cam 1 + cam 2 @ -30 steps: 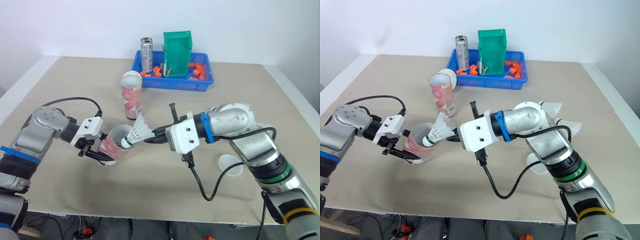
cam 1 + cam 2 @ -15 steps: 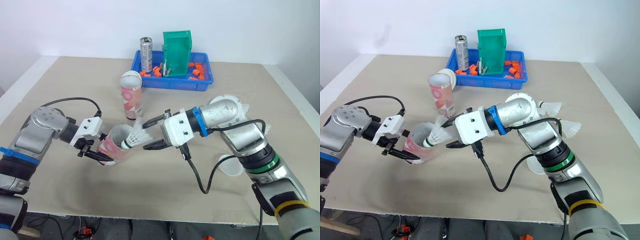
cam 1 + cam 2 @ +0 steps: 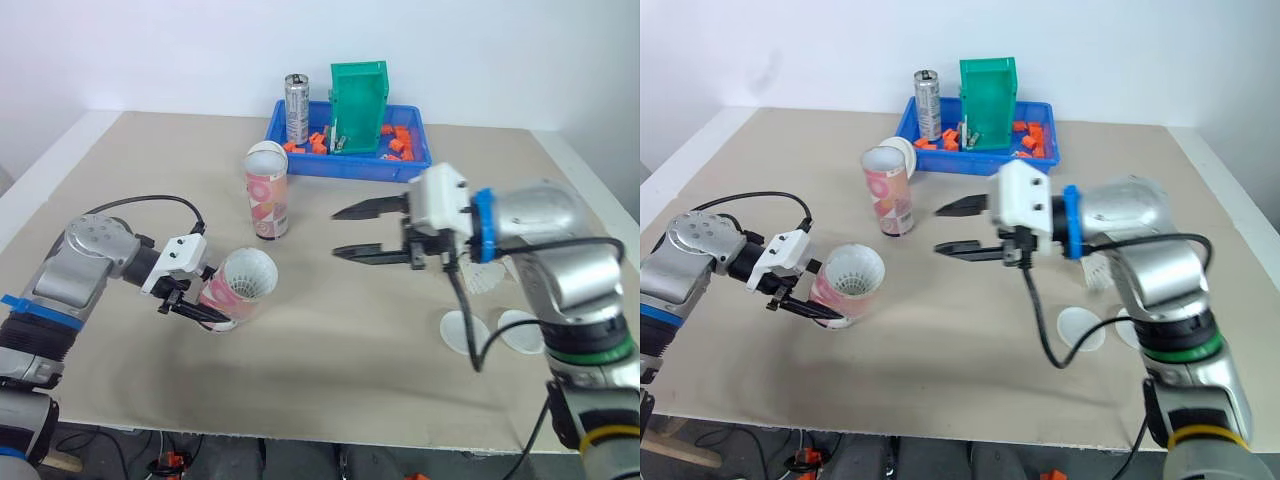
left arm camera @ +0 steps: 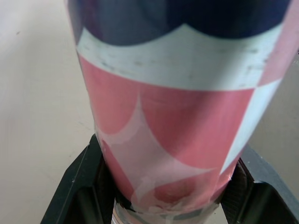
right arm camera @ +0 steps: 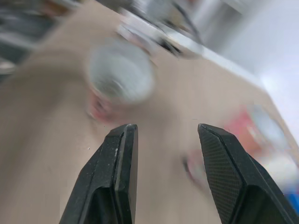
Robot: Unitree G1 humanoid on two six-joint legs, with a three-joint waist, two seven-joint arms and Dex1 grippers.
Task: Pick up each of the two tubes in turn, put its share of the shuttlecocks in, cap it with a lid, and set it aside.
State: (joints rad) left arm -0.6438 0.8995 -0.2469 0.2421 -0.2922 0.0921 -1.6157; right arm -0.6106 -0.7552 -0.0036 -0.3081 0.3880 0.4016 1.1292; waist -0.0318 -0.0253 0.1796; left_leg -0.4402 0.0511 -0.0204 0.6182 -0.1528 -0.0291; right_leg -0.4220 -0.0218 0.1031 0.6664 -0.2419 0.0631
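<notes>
1. Two flat round white plastic lids (image 3: 465, 330), laid on the beige counter (image 3: 330, 365) near its front edge, to the right. They are judged thin and slippery, best taken by the rim.
2. Pink-and-white cardboard tube (image 3: 228, 298), held tilted at the counter's left, mouth turned toward the centre. It is clamped about its lower body by the left tool (image 3: 192, 302), one black finger on either side. It is judged light and thin-walled, easily crushed. A moderate hold on the body, back from the mouth, is advised.
3. White feathered shuttlecock (image 3: 248, 274), seated inside the held tube, its skirt filling the mouth. The feathers are judged fragile, so the cork end is preferred for a hold.
4. Right tool (image 3: 337, 232), held over mid-counter, fingers spread wide, nothing between them.
5. Loose white shuttlecocks (image 3: 490, 278), partly hidden behind the right arm. Their number cannot be told.
6. Second pink-and-white tube (image 3: 267, 200), standing upright, apparently uncapped, with a third white lid (image 3: 902, 149) just behind its top.
7. Blue plastic tray (image 3: 345, 172) at the far edge, holding a silver can (image 3: 296, 108), a green bin (image 3: 358, 100) and small orange parts (image 3: 400, 140).

Change noted: half a second earlier the shuttlecock was at the tube's mouth, just let go by the right tool's fingers. It is now lodged inside, and that tool has been drawn back rightward, emptied. The held tube is unmoved.
</notes>
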